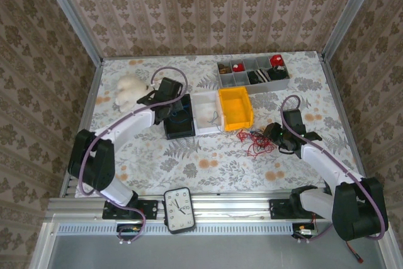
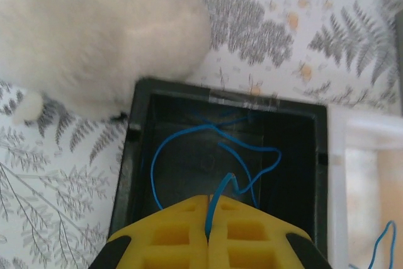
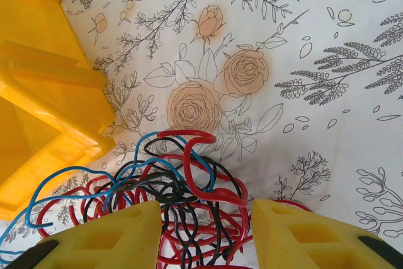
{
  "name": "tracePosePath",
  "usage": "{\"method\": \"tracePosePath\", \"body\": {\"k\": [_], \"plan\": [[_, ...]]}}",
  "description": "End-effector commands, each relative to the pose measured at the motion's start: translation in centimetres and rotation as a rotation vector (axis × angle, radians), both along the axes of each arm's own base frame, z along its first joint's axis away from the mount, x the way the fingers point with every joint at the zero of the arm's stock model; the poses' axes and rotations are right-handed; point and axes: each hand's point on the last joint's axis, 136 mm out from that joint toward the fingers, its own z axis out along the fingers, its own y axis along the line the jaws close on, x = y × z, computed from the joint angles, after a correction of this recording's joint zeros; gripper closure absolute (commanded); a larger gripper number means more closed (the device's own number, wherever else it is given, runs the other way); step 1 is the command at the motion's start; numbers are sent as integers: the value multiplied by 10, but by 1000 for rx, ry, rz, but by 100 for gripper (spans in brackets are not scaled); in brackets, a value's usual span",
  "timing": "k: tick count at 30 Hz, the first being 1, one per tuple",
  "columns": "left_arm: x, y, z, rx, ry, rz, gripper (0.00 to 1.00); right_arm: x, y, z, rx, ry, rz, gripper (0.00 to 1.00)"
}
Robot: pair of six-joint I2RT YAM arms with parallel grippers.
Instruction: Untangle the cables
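Left gripper (image 2: 208, 211) pinches blue cable (image 2: 153, 171) (over black bin (image 2: 126, 181)); right gripper (image 3: 206, 213) gapes astride cables (image 3: 189, 187).

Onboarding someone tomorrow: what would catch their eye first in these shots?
The red, blue and black cable tangle on the floral table beside the yellow bin, with the right gripper open over it. Then the left gripper, shut on a blue cable above the black bin.

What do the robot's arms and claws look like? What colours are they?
The left arm and right arm are both made of white tube-shaped links with chunky black joints. A thin purple-grey cable loops along each arm. The left claw and right claw have bright yellow fingers on black bases. The left claw's fingers have square hollows moulded in.
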Motion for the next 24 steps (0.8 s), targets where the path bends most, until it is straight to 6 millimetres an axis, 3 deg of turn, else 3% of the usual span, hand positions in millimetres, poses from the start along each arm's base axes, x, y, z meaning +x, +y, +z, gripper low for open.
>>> {"method": "tracePosePath", "body": {"k": [1,3,6,9,10,16,24], "plan": [[-5,-6,-6,-25,88,6,100,-3,-6,3,-37,6,-1,57],[-6,-5,-9,-15,101,13,96,-3,-7,3,-38,4,0,57],[-3,-5,-3,-4,81,24,54,-4,-7,3,-41,4,0,57],[6,-11,13,-11,18,11,27,-4,-6,2,-34,4,4,57],[9,-12,16,-15,6,12,23,-4,-5,2,-32,4,6,57],[15,1,30,38,-47,64,21,-4,-4,4,-33,-4,16,57],[12,4,20,34,-22,80,27,-5,-4,3,-32,-1,18,57]]}}
